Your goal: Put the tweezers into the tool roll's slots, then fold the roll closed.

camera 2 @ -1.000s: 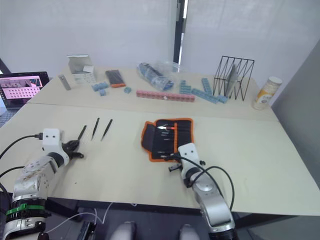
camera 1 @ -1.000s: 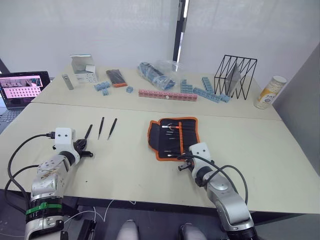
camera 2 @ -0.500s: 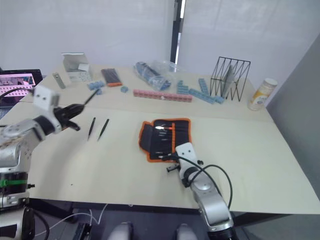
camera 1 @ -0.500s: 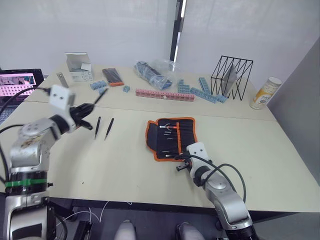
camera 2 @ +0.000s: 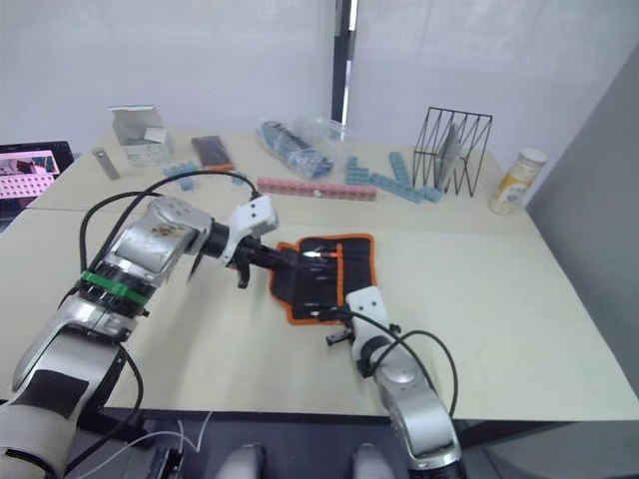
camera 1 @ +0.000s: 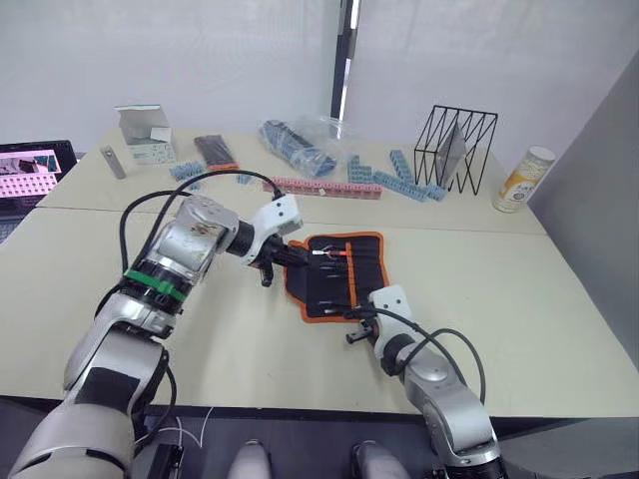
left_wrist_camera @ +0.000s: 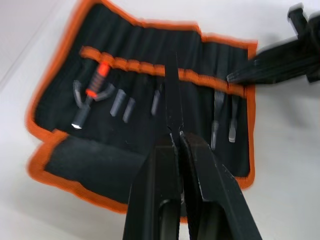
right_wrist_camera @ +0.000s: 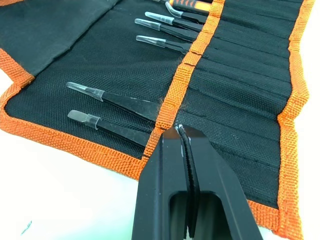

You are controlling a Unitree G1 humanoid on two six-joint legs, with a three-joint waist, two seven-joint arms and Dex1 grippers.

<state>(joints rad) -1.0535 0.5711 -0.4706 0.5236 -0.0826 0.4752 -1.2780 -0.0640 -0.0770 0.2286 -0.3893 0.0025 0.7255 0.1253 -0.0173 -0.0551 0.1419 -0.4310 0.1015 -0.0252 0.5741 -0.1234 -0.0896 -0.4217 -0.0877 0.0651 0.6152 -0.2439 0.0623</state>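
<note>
Tool roll: lies unfolded mid-worktop; coarse black weave, orange webbing trim, narrow stitched slots, several filled.
Tweezers: slim, rigid, black metal, pinched in your left gripper fingers above the slot band; align with an empty slot, slide shallow.
Right gripper: fingers pressed together on the trim, pinning the roll.
</note>
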